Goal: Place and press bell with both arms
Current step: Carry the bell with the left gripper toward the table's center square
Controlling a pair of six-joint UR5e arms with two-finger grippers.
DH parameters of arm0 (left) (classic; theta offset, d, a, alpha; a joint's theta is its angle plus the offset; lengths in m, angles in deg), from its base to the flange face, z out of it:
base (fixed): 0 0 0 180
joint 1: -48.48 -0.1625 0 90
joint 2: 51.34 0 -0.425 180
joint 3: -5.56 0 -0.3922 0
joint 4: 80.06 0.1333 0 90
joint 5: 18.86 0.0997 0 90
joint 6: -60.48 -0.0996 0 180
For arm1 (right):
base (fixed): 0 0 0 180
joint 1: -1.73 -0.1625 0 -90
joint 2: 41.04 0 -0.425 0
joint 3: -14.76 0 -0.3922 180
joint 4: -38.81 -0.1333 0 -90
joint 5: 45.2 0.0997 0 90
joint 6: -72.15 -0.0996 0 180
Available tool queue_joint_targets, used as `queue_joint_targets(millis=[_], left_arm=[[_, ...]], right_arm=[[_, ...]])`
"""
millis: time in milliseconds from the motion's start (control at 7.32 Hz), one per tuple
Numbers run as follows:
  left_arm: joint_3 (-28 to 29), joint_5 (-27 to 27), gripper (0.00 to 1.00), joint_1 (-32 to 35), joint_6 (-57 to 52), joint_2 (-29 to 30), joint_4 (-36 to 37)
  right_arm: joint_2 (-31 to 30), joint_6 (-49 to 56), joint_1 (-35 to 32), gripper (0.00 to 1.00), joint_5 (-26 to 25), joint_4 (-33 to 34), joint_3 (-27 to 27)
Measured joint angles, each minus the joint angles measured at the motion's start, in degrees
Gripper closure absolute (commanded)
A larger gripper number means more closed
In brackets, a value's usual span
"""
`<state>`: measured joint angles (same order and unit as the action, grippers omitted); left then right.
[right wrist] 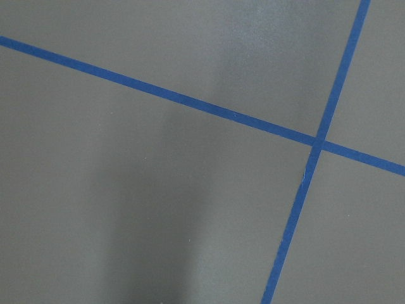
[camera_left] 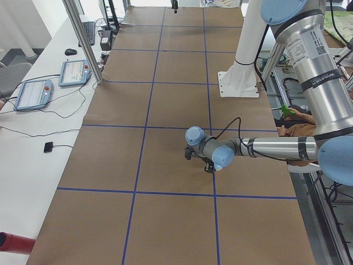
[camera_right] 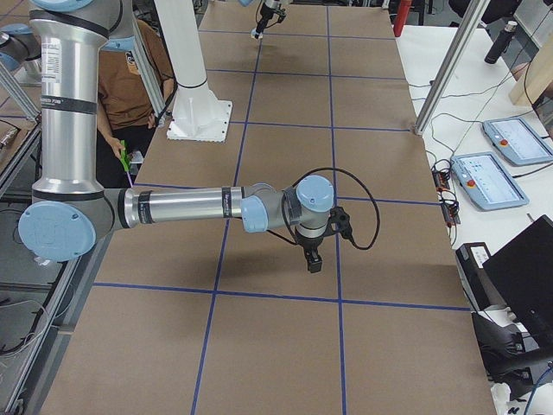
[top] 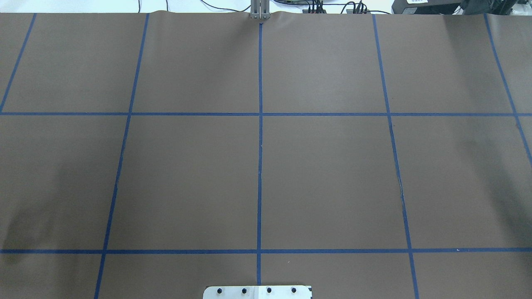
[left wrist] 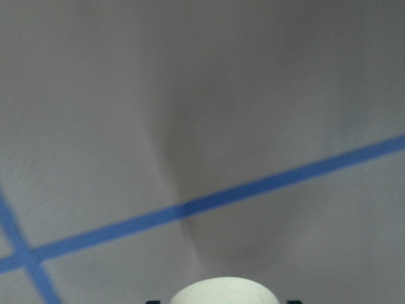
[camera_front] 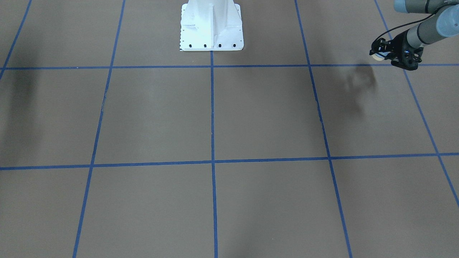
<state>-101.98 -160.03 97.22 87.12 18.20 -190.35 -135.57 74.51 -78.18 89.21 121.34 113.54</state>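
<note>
Placement is the step you're in, by my read: the left gripper [camera_front: 379, 53] has the bell [camera_front: 375, 56] pinched at its tips, a cream and pale-blue bit showing there, and it hangs over the table [camera_front: 251, 114], well out to the robot's left of the white pedestal [camera_front: 211, 25] and slightly forward of its foot. The shadow [camera_front: 358, 89] lies apart from the gripper, so the bell is not down yet and nothing is pressed. The left wrist view shows a cream round edge at bottom centre with black bits either side. The fingers [camera_front: 383, 46] are closed only as far as the bell allows. Which way up the bell sits I can't tell. Next move, my guess: you bring it down flat, base ring on the table, button up, probably nearer the front of the pedestal where both arms reach, then let go without tipping it. It fills much of the gripper's opening, so watch that it doesn't stick or roll. The right gripper [camera_right: 312, 259] points down, off to the robot's right of the pedestal and forward of it. It's well above the table and open, and both side cameras catch it. Its own wrist view gives just table and tape lines [right wrist: 190, 101], with no fingers and nothing held that I can see. The press likely falls to that arm: tip on the button, light push.
</note>
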Motion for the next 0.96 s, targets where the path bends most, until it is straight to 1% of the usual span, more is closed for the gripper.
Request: queue_joint_targets(millis=[137,273,547,683,820,957], left_arm=[[-1.81,0.06,1.0,1.19,-0.03,6.2,8.4],[-2.35,0.11,1.0,2.29,-0.07,13.36,16.21],[-0.69,1.18,1.0,2.87,0.01,30.62,32.63],[2.76,2.23,1.0,2.21,0.2,41.08,41.13],[7.64,4.02,1.0,0.57,1.5,50.75,47.53],[14.36,6.03,1.0,-1.71,4.66,60.02,50.92]], right_arm=[[0.06,-0.04,0.15,0.0,-0.02,0.0,-0.08],[0.1,-0.06,0.28,0.0,-0.05,0.0,-0.13],[0.19,-0.07,0.45,0.0,-0.07,0.0,-0.17],[0.24,-0.1,0.6,0.0,-0.08,0.02,-0.17],[0.28,-0.13,0.72,0.0,-0.04,0.05,-0.16],[0.3,-0.17,0.8,0.0,0.12,0.06,-0.13]])
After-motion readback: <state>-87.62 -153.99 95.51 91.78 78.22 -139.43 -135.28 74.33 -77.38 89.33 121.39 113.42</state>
